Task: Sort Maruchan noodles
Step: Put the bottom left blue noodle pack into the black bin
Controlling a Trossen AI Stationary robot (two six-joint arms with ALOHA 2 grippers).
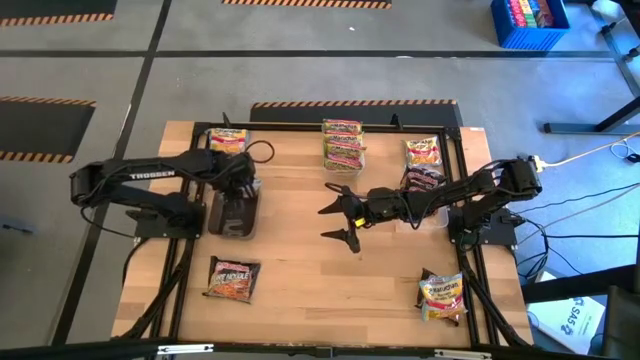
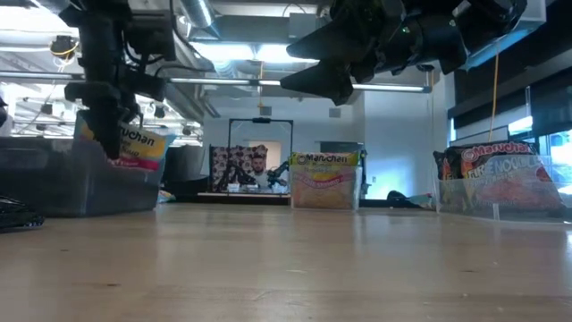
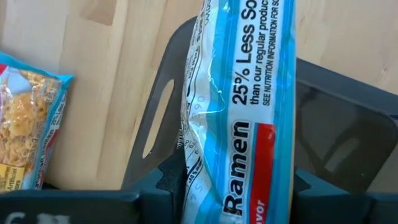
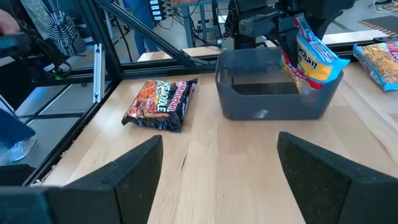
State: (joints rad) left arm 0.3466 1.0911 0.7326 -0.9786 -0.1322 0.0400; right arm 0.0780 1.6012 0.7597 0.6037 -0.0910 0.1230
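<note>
My left gripper (image 1: 237,195) hangs over a dark grey tub (image 4: 273,93) at the table's left and is shut on a blue, white and yellow noodle packet (image 4: 311,56). The packet's lower part dips inside the tub. My right gripper (image 1: 338,222) hovers open and holding nothing above the table's middle, pointing toward the tub. A dark brown packet (image 1: 233,278) lies flat near the front left. A yellow packet (image 1: 228,140) lies at the far left beside the tub. Another packet (image 1: 442,295) lies near the front right. My left gripper pinches the packet's upper end (image 3: 239,186) between its two fingers (image 3: 163,182), coming from above and pointing down. The packet hangs on edge below the fingers and slightly tilted. Its lower end is behind the tub's wall (image 4: 311,102); whether it touches the tub floor I cannot tell.
A clear tub with a stack of yellow-green packets (image 1: 343,143) stands at the far middle. Orange and dark packets (image 1: 424,165) sit at the far right. Black frame rails (image 1: 170,300) run along the table's edges. Bare wood (image 1: 330,290) lies between the front packets.
</note>
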